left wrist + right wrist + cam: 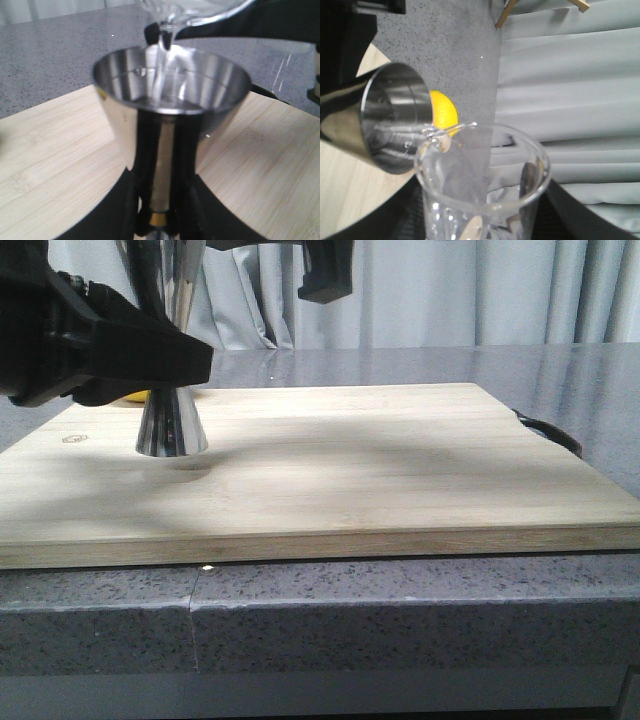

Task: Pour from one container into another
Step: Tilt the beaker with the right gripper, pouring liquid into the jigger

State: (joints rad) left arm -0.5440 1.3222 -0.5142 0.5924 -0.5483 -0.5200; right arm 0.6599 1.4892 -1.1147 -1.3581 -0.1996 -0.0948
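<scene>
The steel jigger (172, 425) is held just above the wooden board (380, 470) at the left. My left gripper (168, 348) is shut on its narrow gold-tinted waist (160, 217). In the left wrist view the jigger's upper cup (170, 95) faces up, with clear liquid inside. The glass beaker (480, 185) is tilted, its spout (167, 30) over the cup's rim, and a thin clear stream falls into the cup. My right gripper (480, 225) is shut on the beaker's body. It hangs above the jigger, its black housing (325, 270) at the top of the front view.
A yellow lemon (445, 112) lies on the back left of the wooden board behind the jigger, partly hidden by my left arm. A black handle (550, 430) sticks out at the board's right edge. Grey curtains (450, 290) hang behind the counter.
</scene>
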